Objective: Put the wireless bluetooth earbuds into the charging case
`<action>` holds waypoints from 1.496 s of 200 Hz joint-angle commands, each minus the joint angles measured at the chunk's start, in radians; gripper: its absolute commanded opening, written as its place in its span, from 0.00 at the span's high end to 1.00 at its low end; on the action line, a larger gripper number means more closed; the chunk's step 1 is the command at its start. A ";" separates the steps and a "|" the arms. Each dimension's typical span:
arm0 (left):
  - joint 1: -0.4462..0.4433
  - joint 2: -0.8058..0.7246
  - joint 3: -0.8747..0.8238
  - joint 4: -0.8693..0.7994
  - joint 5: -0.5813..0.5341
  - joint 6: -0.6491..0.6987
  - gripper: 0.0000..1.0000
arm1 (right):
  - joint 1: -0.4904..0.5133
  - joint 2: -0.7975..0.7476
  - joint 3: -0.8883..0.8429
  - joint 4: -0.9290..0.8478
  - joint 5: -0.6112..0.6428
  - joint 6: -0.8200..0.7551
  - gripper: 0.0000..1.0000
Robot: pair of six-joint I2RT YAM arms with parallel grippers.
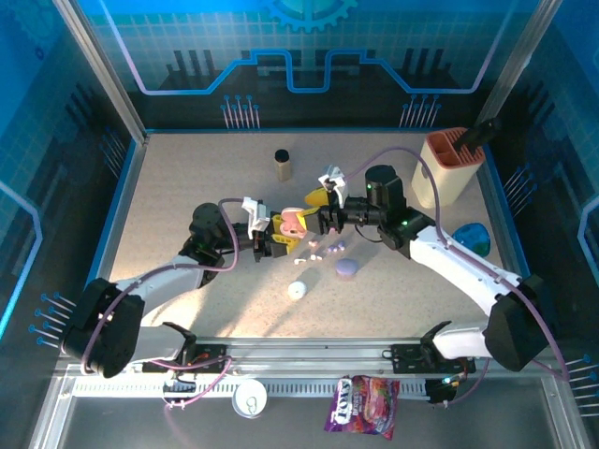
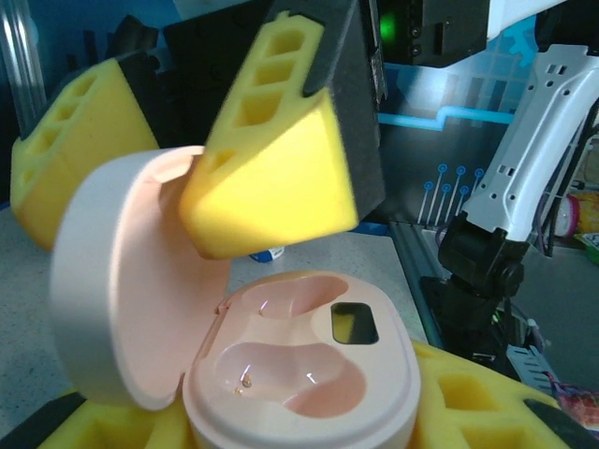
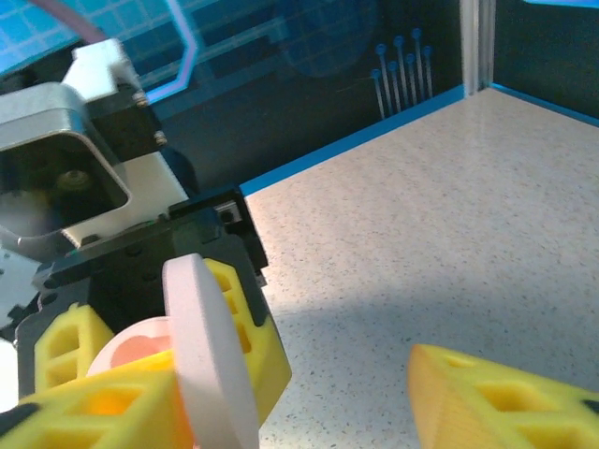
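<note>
Left end effector (image 1: 270, 239) clamps the pink charging case (image 2: 299, 374) at frame centre, lid (image 2: 112, 281) open, sockets empty, likely steadied for loading. Right end effector (image 1: 312, 213) spread wide, straddling the lid. Earbuds (image 1: 328, 251) loose on tabletop (image 1: 187, 178), just lower right of the case.

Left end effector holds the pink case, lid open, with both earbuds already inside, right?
No. The case has empty wells, as the left wrist view shows; the earbuds lie on the table. The left end effector does hold the case, lid open.
</note>
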 commanded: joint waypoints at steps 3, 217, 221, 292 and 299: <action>0.001 -0.035 0.013 -0.028 0.073 0.012 0.66 | 0.013 0.028 0.048 -0.014 -0.066 -0.033 0.56; 0.000 -0.008 0.023 0.026 -0.041 -0.123 0.31 | 0.105 -0.079 -0.039 0.077 0.185 -0.237 1.00; 0.001 -0.007 0.023 0.029 -0.040 -0.126 0.32 | 0.107 -0.077 -0.037 0.075 0.184 -0.239 1.00; 0.000 -0.006 0.030 0.031 -0.036 -0.119 0.39 | 0.112 -0.054 -0.019 0.044 0.180 -0.248 1.00; 0.000 -0.004 0.030 0.031 -0.035 -0.119 0.39 | 0.112 -0.052 -0.017 0.042 0.180 -0.250 1.00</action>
